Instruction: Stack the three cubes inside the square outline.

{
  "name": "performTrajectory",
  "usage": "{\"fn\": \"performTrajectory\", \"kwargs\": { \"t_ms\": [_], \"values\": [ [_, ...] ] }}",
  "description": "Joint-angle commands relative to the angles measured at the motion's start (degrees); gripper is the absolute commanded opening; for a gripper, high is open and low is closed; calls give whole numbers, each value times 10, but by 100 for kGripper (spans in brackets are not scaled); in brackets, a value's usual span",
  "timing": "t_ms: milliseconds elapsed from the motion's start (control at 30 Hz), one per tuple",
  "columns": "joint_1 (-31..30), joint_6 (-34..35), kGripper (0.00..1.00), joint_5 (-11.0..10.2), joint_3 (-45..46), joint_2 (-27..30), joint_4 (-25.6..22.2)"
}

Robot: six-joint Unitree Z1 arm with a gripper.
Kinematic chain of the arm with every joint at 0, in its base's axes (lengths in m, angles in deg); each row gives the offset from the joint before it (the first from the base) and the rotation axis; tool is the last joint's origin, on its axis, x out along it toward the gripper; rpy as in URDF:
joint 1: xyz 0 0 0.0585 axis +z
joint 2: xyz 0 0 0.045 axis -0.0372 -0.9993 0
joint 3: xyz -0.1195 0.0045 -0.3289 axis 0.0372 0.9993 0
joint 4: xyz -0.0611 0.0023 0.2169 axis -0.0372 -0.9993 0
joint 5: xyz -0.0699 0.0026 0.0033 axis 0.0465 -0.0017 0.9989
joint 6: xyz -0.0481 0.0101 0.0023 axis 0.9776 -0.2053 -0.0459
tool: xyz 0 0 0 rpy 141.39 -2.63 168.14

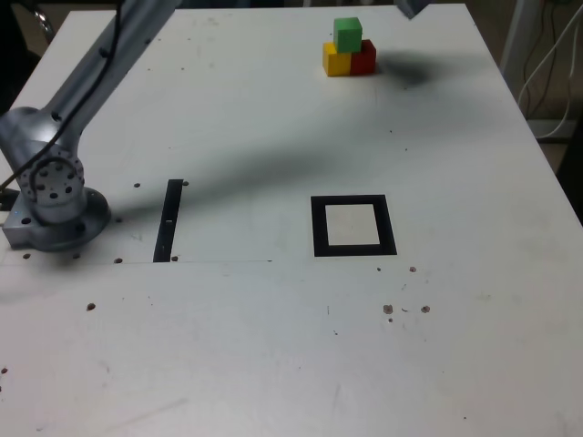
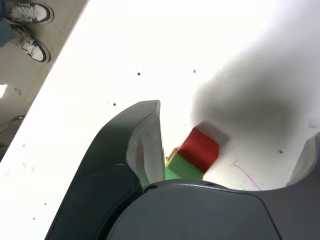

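In the upper right of the exterior view, the green cube [image 1: 347, 34] sits on the yellow cube [image 1: 336, 60] and the red cube [image 1: 363, 57], which touch side by side on the surface [image 1: 273, 346]. The square outline [image 1: 353, 226] lies flat, well apart, lower in the frame, its edges about parallel to the surface edges. The claw [image 2: 235, 145] is wide, holding nothing.

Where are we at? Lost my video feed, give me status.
Gripper open, empty, above the cubes. Green cube sits on yellow cube and red cube, far from black square outline. Outline empty, nothing in the way.

white table [image 1: 273, 118], cubes [image 1: 349, 50], square outline [image 1: 353, 225], strip [image 1: 168, 219]
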Motion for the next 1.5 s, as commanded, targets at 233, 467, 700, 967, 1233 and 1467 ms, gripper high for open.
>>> {"fn": "performTrajectory", "kwargs": {
  "t_ms": [233,467,700,967,1233,1467],
  "values": [
    [-1,0,97,9,6,-6,39],
    [-1,9,98,19,21,-1,15],
    [1,23,99,12,43,3,-18],
    [3,0,93,-5,50,2,-31],
    [4,-23,91,-21,67,-1,-49],
    [4,-28,88,-21,69,-11,-45]
  ]
}}
